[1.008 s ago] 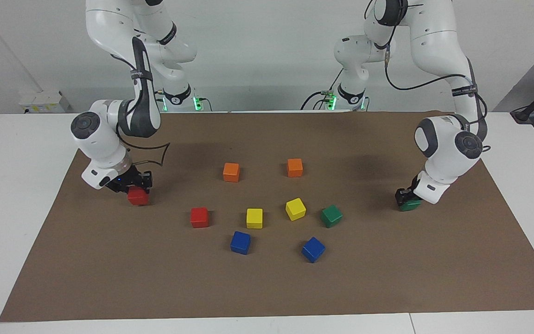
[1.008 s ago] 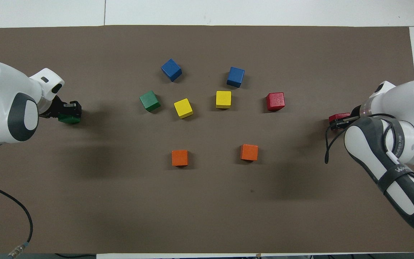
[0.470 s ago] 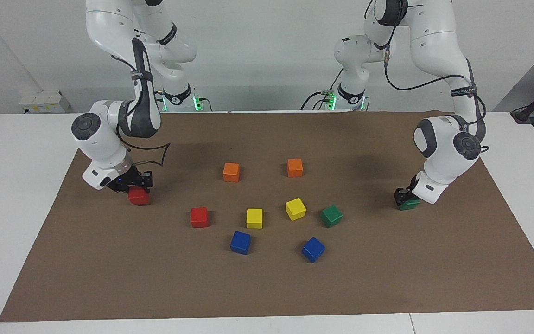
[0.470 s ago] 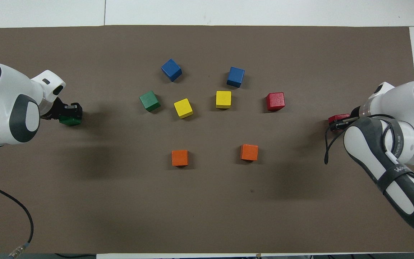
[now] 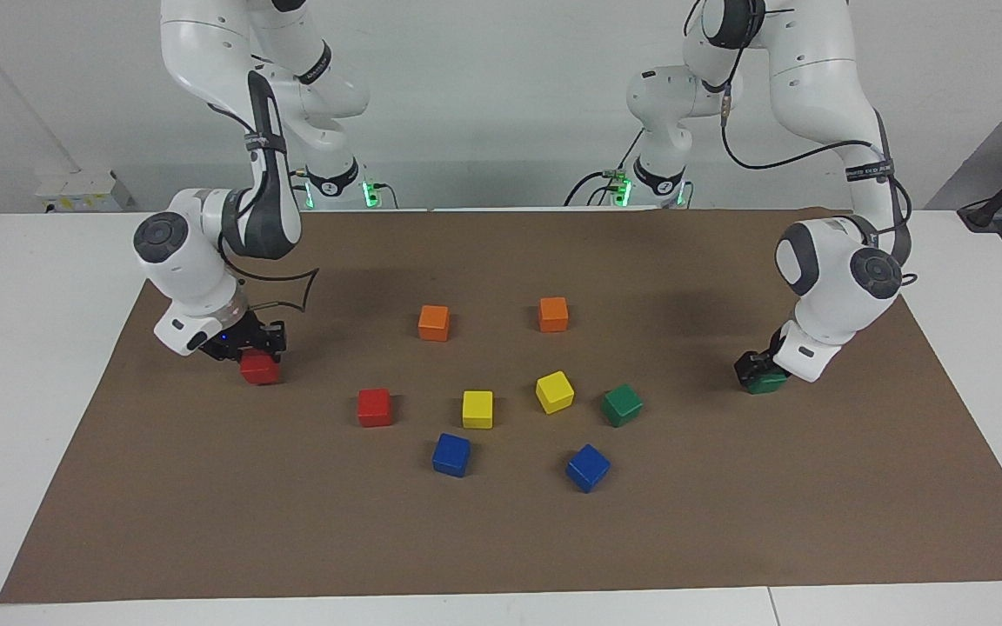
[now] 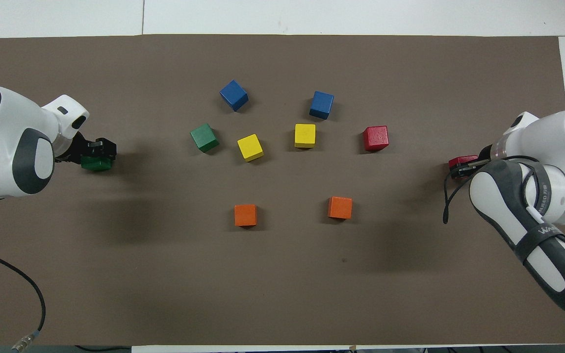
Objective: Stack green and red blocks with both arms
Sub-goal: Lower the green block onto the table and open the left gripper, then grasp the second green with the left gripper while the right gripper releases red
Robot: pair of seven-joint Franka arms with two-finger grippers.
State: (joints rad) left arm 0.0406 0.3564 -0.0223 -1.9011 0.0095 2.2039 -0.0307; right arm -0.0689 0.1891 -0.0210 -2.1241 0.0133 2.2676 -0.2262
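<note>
**Item 1.** Right gripper [image 5: 256, 349]: pressed together on red block A [image 5: 259, 368], low over the mat [image 5: 501, 539] at the right arm's end.

**Item 2.** Left gripper [image 5: 758, 369]: at green block A [image 5: 768, 382], which sits at mat level at the left arm's end. Whether it pinches the block or has let go cannot be told.

**Item 3.** Red block B [image 5: 374, 407]: loose on the mat, toward the middle from red block A, well apart from it (the right arm is the nearer one).

**Item 4.** Green block B [image 5: 622, 405]: loose, toward the middle from green block A, nearer the left arm.

**Item 5.** Writing: the lettering on the right arm's strap [image 6: 540, 230] shows only in part and cannot be read whole.
</note>
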